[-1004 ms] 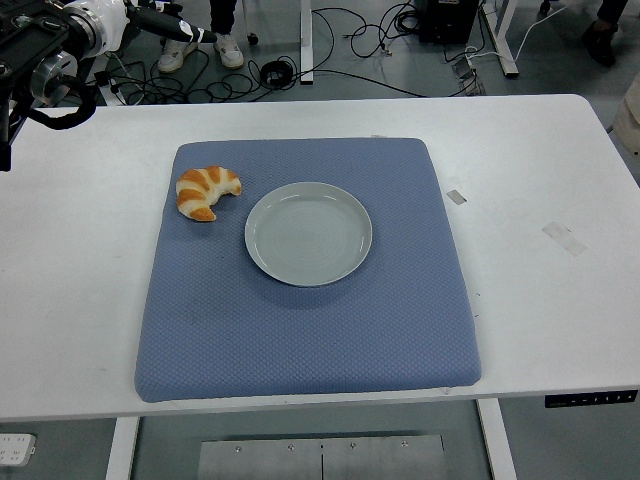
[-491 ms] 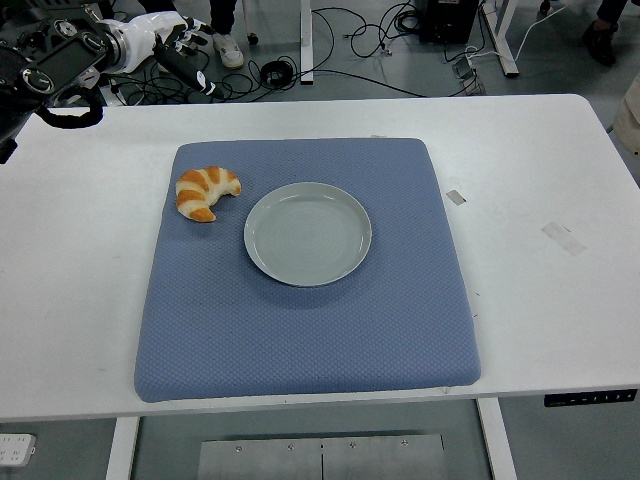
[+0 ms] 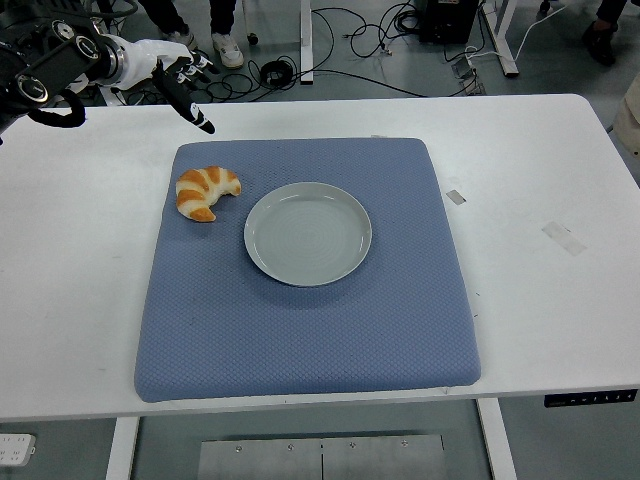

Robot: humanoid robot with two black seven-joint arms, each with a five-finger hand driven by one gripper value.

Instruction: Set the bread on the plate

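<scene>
The robot's left hand [image 3: 180, 78] hovers with fingers spread, empty, beyond the golden striped croissant [image 3: 206, 191] lying beside the round grey plate [image 3: 308, 233] on the blue mat [image 3: 300, 330].

Plate [image 3: 308, 233] sits mid-mat [image 3: 300, 330]; bread [image 3: 207, 191] lies just left of the plate, left hand [image 3: 180, 78] behind it

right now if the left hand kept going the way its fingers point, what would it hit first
Probably the croissant. The left hand has its fingers aimed down and right, toward the blue mat's far-left corner, but its height above the table is unclear.
</scene>
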